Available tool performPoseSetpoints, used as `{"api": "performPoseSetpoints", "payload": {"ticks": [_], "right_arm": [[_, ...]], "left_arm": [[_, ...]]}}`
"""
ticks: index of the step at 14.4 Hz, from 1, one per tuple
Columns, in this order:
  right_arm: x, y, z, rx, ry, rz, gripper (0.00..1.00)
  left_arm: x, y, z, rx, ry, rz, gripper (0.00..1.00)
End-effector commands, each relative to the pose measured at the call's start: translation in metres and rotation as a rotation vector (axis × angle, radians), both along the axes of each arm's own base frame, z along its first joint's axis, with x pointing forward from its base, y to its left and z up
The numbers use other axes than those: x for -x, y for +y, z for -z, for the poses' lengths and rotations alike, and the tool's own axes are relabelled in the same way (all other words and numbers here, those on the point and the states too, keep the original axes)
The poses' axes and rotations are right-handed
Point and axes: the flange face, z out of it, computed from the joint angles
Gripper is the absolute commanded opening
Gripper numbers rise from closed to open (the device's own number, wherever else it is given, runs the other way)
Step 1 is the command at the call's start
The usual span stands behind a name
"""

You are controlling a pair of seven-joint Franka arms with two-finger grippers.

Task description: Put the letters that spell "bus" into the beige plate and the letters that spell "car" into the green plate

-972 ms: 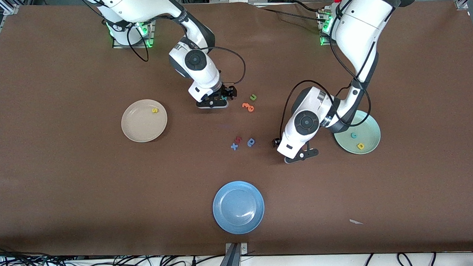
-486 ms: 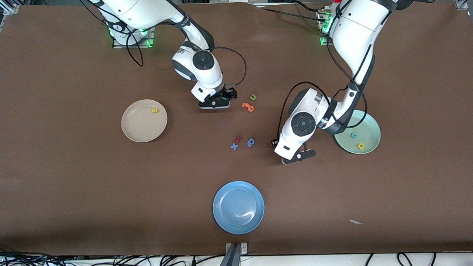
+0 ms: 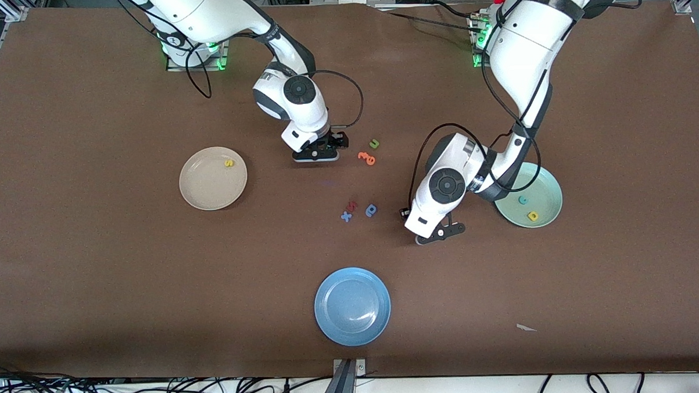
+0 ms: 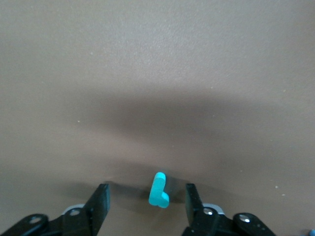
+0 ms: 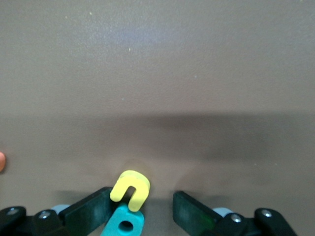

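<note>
Left gripper (image 4: 146, 206): lowered to the table between the green plate (image 3: 543, 180) and the scattered letters; fingers (image 4: 98, 204) parted either side of the teal "r" (image 4: 158, 191), not touching.
Right gripper (image 5: 142, 209): down at the table, fingers apart around the yellow "u" (image 5: 130, 189) and teal "b" (image 5: 124, 223).
Beige plate (image 3: 201, 190): yellow "s" (image 3: 228, 163) inside.
Green plate: "c" (image 3: 523, 200) and "a" (image 3: 533, 216) inside.

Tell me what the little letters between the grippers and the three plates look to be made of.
The teal "r", yellow "u" and teal "b": probably foam, going by thick cut edges, a matte face and solid colour. The beige plate and green plate: smooth and matte, perhaps plastic or melamine; I cannot tell which. The blue plate: glossier, with a light glare, plastic or glazed ceramic.
</note>
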Motion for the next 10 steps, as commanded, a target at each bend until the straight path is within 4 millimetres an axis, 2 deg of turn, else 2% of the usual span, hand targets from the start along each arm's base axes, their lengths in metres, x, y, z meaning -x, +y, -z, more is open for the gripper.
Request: {"api": "performPoseSetpoints", "payload": {"ticks": [1,5,8,10], "right_arm": [[0.000,-0.013,-0.006,0.029,-0.016,-0.003,0.47],[-0.003,-0.017,-0.014,0.028,-0.028,0.000,0.26],[-0.005,-0.018,-0.023,0.025,-0.041,-0.007,0.08],[-0.014,-0.027,-0.038,0.043,-0.051,0.004,0.03]], "left_arm": [[-0.006,-0.006,-0.001,0.010,-0.016,-0.016,0.52],[-0.005,-0.007,-0.001,0.013,-0.016,-0.018,0.37],[-0.005,-0.008,0.001,0.035,-0.024,-0.047,0.31],[-0.005,-0.008,0.002,0.035,-0.024,-0.048,0.21]]}}
